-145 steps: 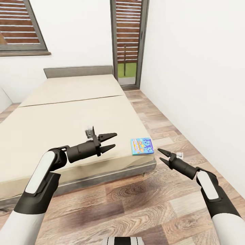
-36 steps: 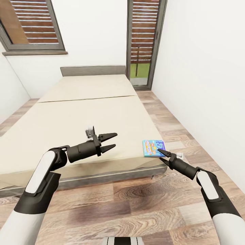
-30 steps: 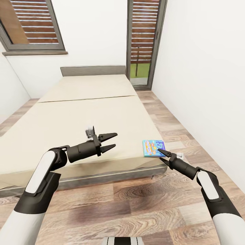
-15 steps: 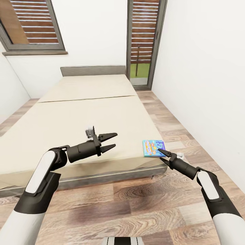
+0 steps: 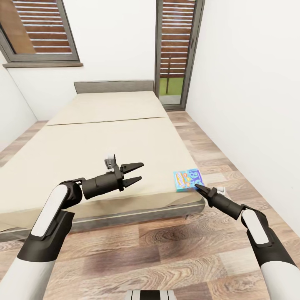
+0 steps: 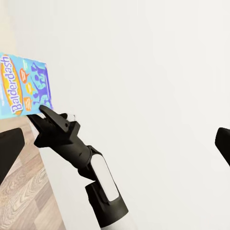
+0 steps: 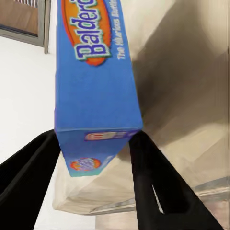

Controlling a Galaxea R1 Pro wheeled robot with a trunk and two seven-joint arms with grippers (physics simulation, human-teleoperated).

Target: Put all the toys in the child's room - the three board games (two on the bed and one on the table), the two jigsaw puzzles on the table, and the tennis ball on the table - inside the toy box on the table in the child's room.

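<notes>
Head view looks down over both arms toward a low bed [image 5: 104,137] with a cream mattress and a thin grey frame, standing on a wood-plank floor [image 5: 166,250] in a white-walled room with a slatted window [image 5: 37,31] and a narrow glazed door [image 5: 177,50] behind it. One board game [image 5: 188,179], a small blue box with a bright printed cover, lies flat at the bed's near corner on the robot's right, partly overhanging the mattress edge. The right gripper [image 5: 199,190] reaches up from below with its dark tips at the box's near edge. Right wrist view shows the box [image 7: 98,86] end-on between the two black fingers [image 7: 153,182], one on each side of its narrow end; the fingers are spread about as wide as the box and lie against or just beside its sides, and whether they actually press on it cannot be told. Left wrist view shows the same box [image 6: 24,86], its cover reading "Balderdash", with the right gripper [image 6: 48,117] at its edge against the white wall. The left gripper [image 5: 134,173] hovers above the mattress, well apart from the box, its fingers spread wide and holding nothing.
</notes>
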